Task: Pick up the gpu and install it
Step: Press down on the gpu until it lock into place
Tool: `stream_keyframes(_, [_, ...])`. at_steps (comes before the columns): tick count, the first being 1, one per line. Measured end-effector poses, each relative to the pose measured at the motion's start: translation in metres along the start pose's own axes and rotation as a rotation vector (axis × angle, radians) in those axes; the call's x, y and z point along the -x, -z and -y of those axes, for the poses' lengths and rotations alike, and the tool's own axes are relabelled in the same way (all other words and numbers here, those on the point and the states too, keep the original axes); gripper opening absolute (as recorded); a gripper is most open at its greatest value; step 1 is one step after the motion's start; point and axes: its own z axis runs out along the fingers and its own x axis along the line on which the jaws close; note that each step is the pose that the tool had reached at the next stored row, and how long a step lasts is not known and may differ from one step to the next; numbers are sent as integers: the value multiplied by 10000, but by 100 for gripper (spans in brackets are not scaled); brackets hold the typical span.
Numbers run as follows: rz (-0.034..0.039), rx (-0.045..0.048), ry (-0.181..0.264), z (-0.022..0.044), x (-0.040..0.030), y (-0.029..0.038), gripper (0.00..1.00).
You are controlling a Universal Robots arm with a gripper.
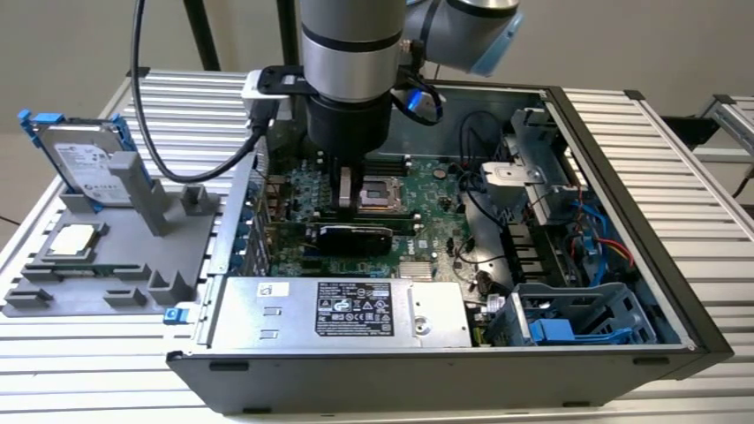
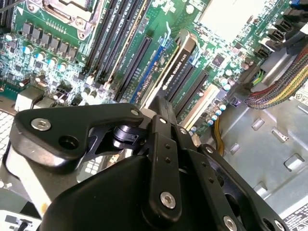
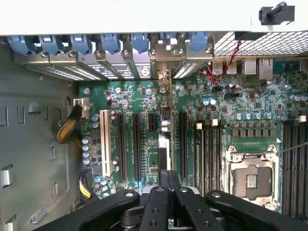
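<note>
The gpu (image 1: 353,237) stands on edge in a motherboard slot inside the open computer case (image 1: 659,221), black shroud facing the exterior view. In the first wrist view the gpu (image 3: 164,137) runs edge-on from its silver bracket at the case's rear wall toward my fingers. The second wrist view shows the gpu's (image 2: 179,72) black labelled side among the long slots. My gripper (image 1: 345,205) hangs straight over the card. The gripper (image 3: 169,177) is shut, tips together right at the card's upper edge with nothing between them. The same gripper (image 2: 162,109) is over the card's middle.
An empty CPU socket (image 3: 250,175) and memory slots lie beside the card. The power supply (image 1: 342,309) fills the case's front. Outside, at the exterior view's left, a grey fixture (image 1: 106,283) carries a blue-framed hard drive (image 1: 83,159) and a CPU chip (image 1: 71,240). Cables crowd the case's right side.
</note>
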Motion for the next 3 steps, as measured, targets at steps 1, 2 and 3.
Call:
stream_keyframes(1, [0,0,0,0,0,3,0])
stream_keyframes(2, [0,0,0,0,0,3,0])
stream_keyframes(3, [0,0,0,0,0,4,0])
